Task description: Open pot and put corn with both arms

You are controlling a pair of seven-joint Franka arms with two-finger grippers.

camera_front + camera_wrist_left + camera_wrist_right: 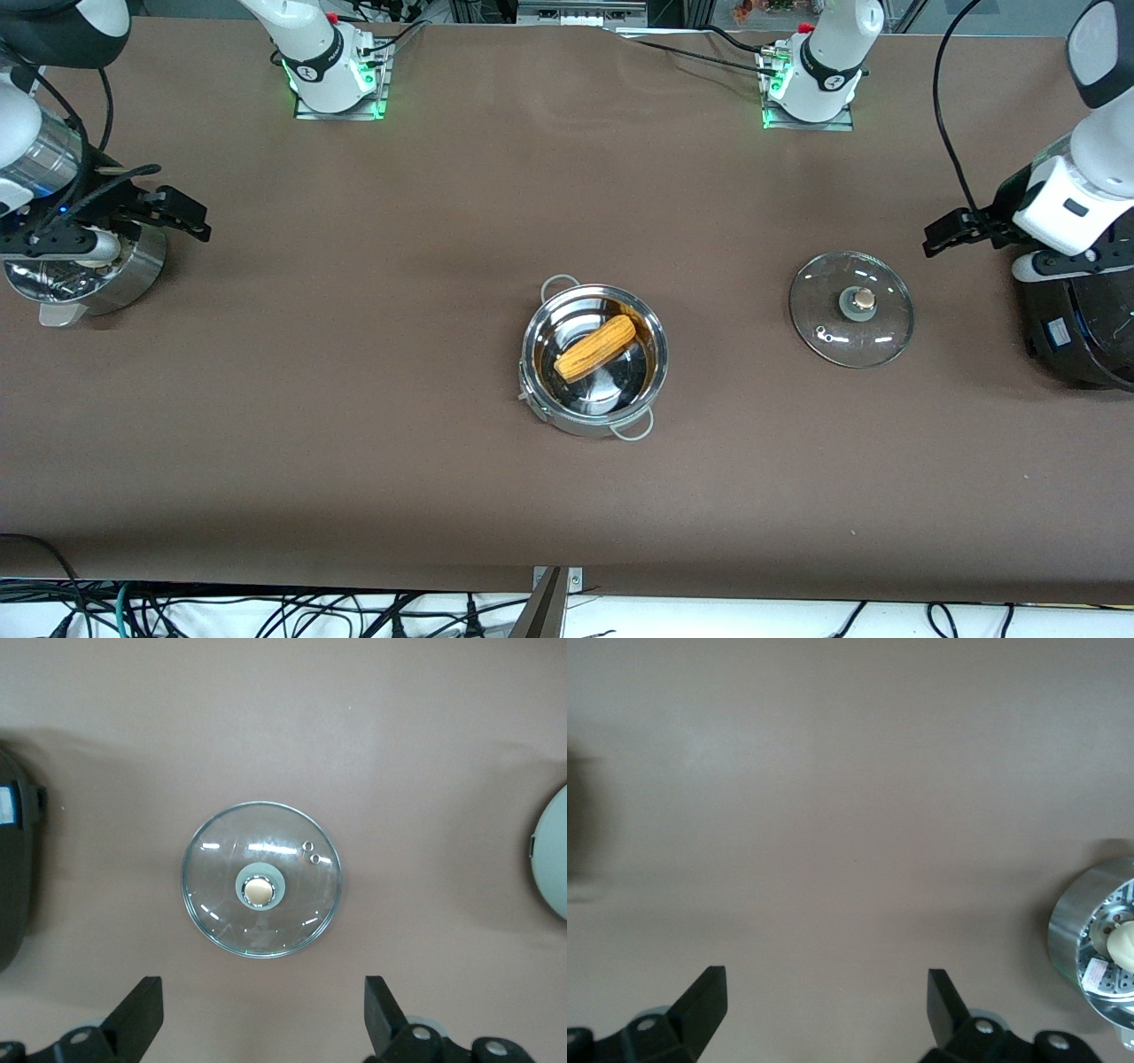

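The shiny steel pot (576, 424) stands open at the middle of the table. The yellow-orange corn (595, 348) lies inside it, slanted across the bottom. The clear glass lid (851, 307) with its tan knob lies flat on the table beside the pot, toward the left arm's end. It also shows in the left wrist view (221, 859). My left gripper (943, 237) is open and empty, in the air near the lid; its own view (263, 1010) shows both fingers wide apart. My right gripper (182, 217) is open and empty at the right arm's end, and its own view (827, 1005) shows bare table.
A steel steamer pot (133, 275) with a white bun (1123, 943) stands under the right arm's wrist. A big black cooker (1081, 328) stands under the left arm's wrist, beside the lid. The brown table (354, 399) lies around the pot.
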